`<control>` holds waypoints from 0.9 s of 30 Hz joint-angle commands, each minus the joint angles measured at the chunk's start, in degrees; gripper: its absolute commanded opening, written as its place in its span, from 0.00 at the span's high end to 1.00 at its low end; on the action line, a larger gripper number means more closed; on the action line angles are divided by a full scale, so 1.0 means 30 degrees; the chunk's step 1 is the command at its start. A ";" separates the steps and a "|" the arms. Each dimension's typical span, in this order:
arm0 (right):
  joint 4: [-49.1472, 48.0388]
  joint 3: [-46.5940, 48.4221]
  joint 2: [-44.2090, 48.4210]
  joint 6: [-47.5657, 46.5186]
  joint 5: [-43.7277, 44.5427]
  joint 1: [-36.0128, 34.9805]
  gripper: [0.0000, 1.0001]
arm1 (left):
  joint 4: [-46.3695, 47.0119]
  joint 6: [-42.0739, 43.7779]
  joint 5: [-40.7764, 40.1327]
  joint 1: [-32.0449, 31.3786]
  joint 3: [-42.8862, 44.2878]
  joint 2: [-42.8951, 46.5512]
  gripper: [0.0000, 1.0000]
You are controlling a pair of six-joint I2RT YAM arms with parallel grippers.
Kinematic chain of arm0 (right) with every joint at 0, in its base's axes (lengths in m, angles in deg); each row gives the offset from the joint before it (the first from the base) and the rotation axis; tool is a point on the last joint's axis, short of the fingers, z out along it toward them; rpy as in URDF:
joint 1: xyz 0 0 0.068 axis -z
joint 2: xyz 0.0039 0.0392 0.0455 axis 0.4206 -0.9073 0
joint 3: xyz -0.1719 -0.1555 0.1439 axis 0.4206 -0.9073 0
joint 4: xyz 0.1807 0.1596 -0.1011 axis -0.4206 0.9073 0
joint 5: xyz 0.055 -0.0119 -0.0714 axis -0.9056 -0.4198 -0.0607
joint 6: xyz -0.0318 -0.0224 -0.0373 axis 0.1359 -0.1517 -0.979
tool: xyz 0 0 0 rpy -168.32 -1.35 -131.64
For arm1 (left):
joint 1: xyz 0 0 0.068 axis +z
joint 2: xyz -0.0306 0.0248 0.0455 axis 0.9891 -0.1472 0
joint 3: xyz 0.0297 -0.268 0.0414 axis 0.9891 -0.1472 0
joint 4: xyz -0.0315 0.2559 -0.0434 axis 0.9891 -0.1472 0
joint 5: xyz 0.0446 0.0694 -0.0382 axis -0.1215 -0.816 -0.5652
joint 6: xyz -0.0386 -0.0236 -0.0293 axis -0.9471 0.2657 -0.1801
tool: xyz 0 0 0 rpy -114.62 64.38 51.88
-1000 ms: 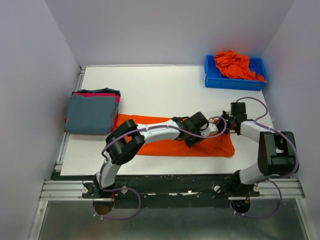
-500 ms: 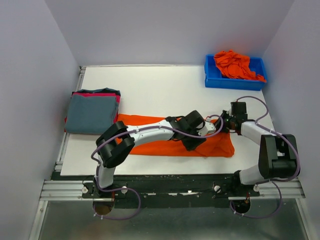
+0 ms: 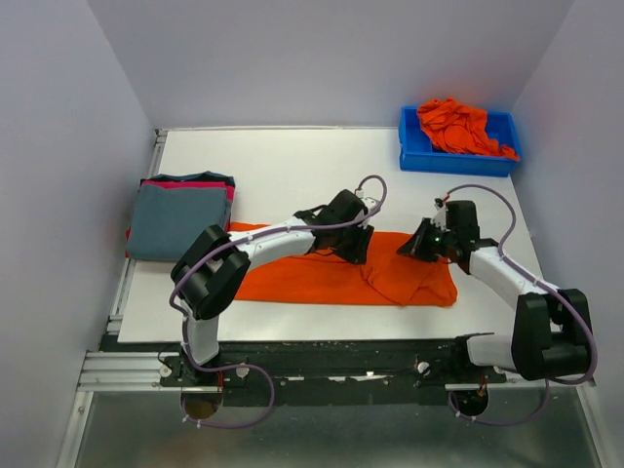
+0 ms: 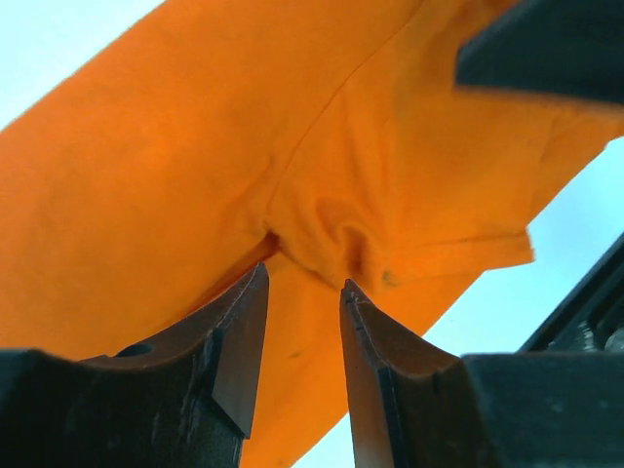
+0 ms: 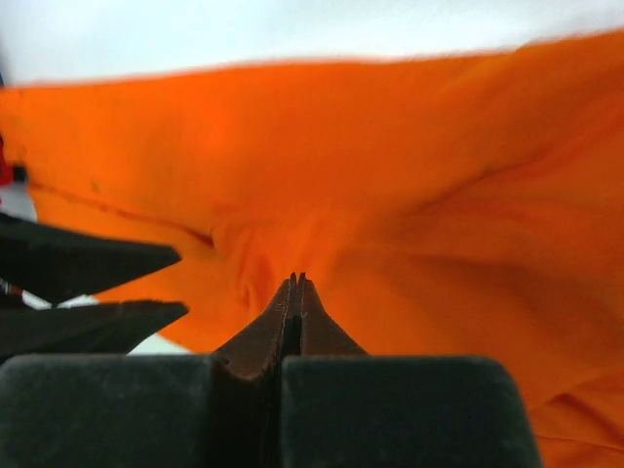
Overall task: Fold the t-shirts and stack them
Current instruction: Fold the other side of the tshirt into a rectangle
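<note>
Orange t-shirt (image 3: 292,278) lies stretched out, left fingers (image 4: 239,341) parted, right fingers (image 5: 263,341) pressed together.

We see a white table (image 3: 292,166) boxed in by pale walls (image 3: 331,58).
The walls, lavender, stand at nine, twelve and three o'clock; at six an aluminium rail (image 3: 127,369) edges the table, grey floor (image 3: 322,439) beyond. Light falls evenly.

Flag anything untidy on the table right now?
The orange t-shirt lies as a flat strip, but its right end is bunched and creased beside the right gripper. In the blue bin, heaped orange shirts drape over the near rim. The folded stack looks neat.
</note>
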 commanded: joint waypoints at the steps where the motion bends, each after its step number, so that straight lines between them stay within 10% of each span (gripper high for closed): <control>1: 0.0827 -0.1050 -0.0325 -0.0083 -0.2203 -0.1000 0.99 | 0.0852 -0.3829 0.0364 -0.0404 0.0230 -0.0770 0.54; 27: 0.3698 -0.2136 -0.0031 0.0270 -0.0800 -0.1441 0.99 | -0.0378 -0.5941 -0.0194 -0.0639 0.0260 -0.2440 0.68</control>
